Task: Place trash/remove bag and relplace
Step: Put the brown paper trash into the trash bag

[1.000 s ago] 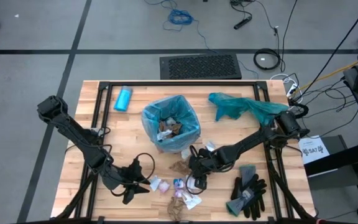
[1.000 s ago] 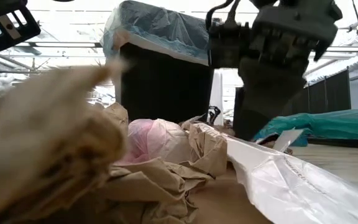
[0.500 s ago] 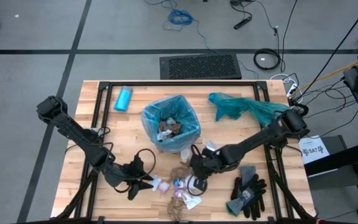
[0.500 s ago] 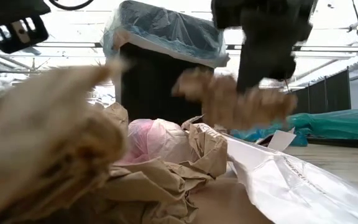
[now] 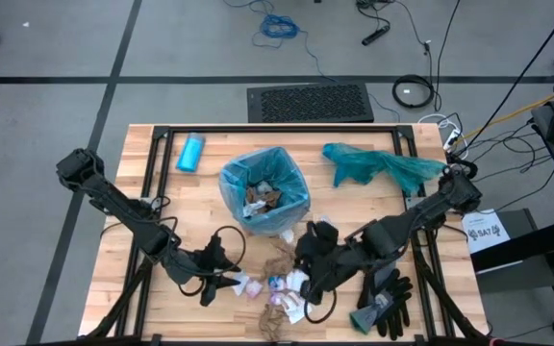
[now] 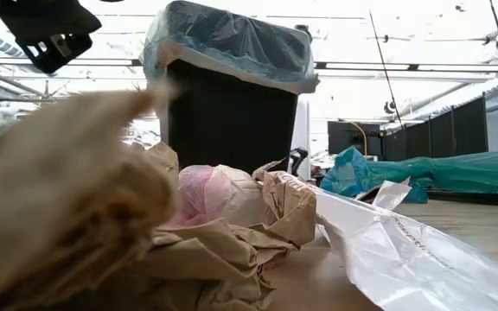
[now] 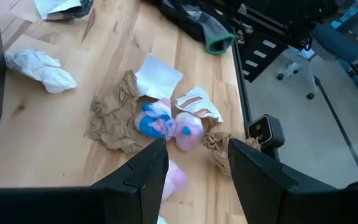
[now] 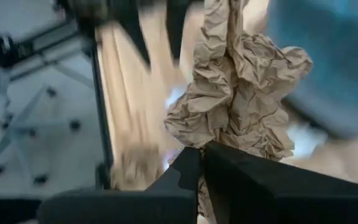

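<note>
The black bin (image 6: 232, 112) with the pale blue bag (image 5: 264, 195) as its liner stands mid-table, scraps inside. More trash (image 5: 275, 293) lies in front of it: brown paper (image 7: 114, 115), blue-and-pink wrappers (image 7: 166, 121) and white scraps (image 7: 157, 76). My right gripper (image 5: 296, 258) is raised above this pile, near the bin's front, and shut on a crumpled brown paper wad (image 8: 241, 93). My left gripper (image 5: 227, 281) hovers open just left of the pile, its fingers (image 7: 148, 174) touching nothing. My right gripper pinches one end of the brown paper wad (image 8: 219, 140) between its two shut fingers. It comes at the wad from above, slanting down. The wad is lifted clear of the table and hangs bunched beyond the fingertips.
A teal-green plastic bag (image 5: 383, 165) lies at the far right, and a light-blue bottle (image 5: 191, 152) at the far left. Black-and-grey gloves (image 5: 383, 300) lie near the right front. Crumpled paper and a white wrapper (image 6: 405, 250) fill the low view's foreground.
My right gripper has shut on the brown paper wad on the table and gone steeply up with it, out of the low view. The wad is now lifted clear.
</note>
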### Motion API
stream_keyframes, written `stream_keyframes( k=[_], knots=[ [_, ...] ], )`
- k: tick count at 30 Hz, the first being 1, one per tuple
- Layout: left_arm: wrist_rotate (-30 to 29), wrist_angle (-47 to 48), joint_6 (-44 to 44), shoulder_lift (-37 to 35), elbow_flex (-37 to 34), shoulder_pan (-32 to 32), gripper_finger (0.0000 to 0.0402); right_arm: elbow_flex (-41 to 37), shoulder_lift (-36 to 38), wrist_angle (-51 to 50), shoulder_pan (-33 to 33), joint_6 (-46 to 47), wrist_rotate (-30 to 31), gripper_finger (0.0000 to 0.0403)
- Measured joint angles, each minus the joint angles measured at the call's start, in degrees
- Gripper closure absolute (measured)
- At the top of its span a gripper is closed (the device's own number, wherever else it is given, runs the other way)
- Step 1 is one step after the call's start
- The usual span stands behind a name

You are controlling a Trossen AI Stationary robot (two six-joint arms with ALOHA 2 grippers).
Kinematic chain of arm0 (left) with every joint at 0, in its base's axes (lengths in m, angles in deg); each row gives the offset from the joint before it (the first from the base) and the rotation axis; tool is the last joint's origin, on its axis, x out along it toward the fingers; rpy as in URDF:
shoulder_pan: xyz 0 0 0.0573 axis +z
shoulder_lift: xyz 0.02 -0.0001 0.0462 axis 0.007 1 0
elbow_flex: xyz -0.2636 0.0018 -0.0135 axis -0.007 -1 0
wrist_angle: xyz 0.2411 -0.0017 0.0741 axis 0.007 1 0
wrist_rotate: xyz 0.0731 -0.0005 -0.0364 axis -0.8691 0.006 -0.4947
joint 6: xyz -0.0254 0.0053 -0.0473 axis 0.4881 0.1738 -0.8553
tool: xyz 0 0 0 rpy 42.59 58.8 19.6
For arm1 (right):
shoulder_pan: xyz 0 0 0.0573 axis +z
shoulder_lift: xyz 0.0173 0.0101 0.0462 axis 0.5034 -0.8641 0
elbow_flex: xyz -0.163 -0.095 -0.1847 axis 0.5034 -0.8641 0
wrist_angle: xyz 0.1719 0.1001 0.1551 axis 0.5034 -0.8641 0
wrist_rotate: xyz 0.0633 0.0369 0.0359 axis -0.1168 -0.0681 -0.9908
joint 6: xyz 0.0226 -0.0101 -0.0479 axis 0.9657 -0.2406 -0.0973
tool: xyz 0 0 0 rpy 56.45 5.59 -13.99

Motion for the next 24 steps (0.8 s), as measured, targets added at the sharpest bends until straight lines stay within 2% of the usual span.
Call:
stream_keyframes(
  k=[4, 8, 12, 19, 24],
  knots=[
    [0.0, 0.0, 0.0, 0.0, 0.0, 0.3, 0.023, 5.2, 0.0, 0.9, -1.9, -6.2, 5.6, 0.0402],
    [0.0, 0.0, 0.9, 0.0, 0.0, 0.8, 0.023, 7.1, 0.0, 4.8, -5.6, -14.0, 9.2, 0.0403],
    [0.0, 0.0, 1.6, 0.0, 0.0, 1.4, 0.023, 7.2, -0.3, 7.9, -10.9, -19.4, 9.1, 0.0403],
    [0.0, -0.3, 1.5, 0.0, 0.0, 1.5, 0.023, 7.1, -0.8, 7.7, -19.3, -20.8, 8.5, 0.0388],
    [0.0, -0.2, 1.5, 0.0, 0.0, 1.5, 0.023, 7.1, -0.8, 7.4, -23.4, -20.2, 1.5, 0.0363]
  ],
)
